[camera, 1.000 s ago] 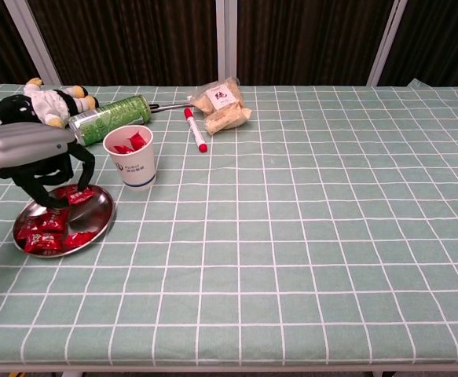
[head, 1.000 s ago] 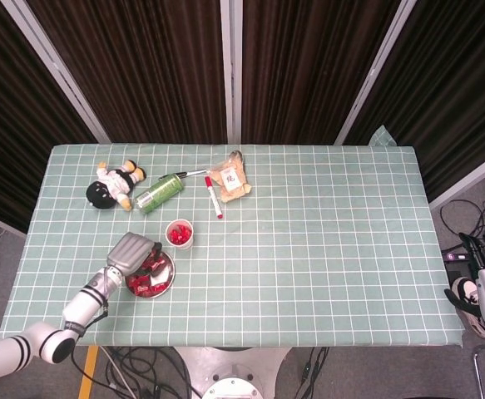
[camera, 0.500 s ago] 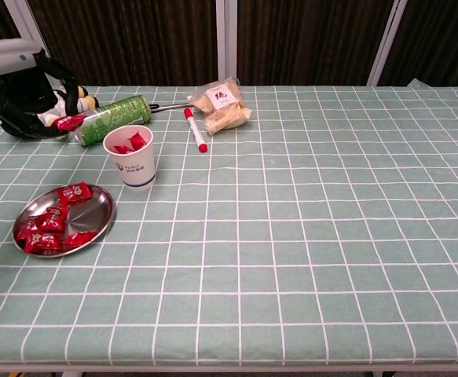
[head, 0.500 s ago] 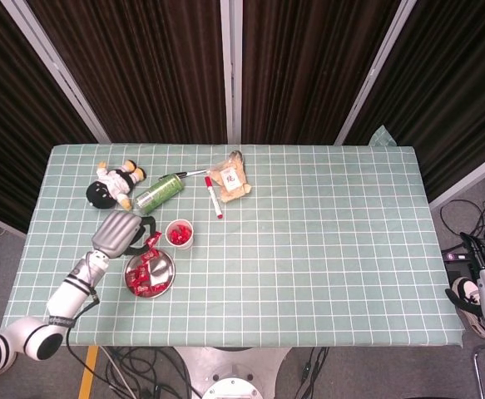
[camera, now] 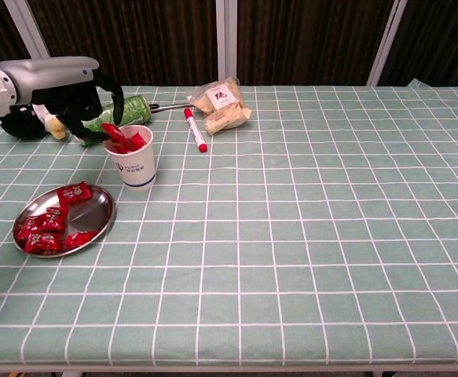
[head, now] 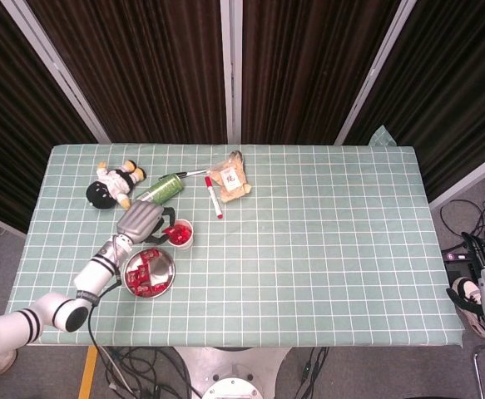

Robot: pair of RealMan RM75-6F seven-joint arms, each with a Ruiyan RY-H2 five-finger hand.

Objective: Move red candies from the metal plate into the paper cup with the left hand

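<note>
Left hand pinching red candy, now moved from above metal plate to paper cup rim; I release next.

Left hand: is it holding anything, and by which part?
Yes. The left hand pinches a red candy by one end of its wrapper, at the rim of the paper cup.

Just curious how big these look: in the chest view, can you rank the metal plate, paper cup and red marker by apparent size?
1. metal plate, nearest the camera
2. paper cup
3. red marker, farther back, so its true size is unsure
</note>
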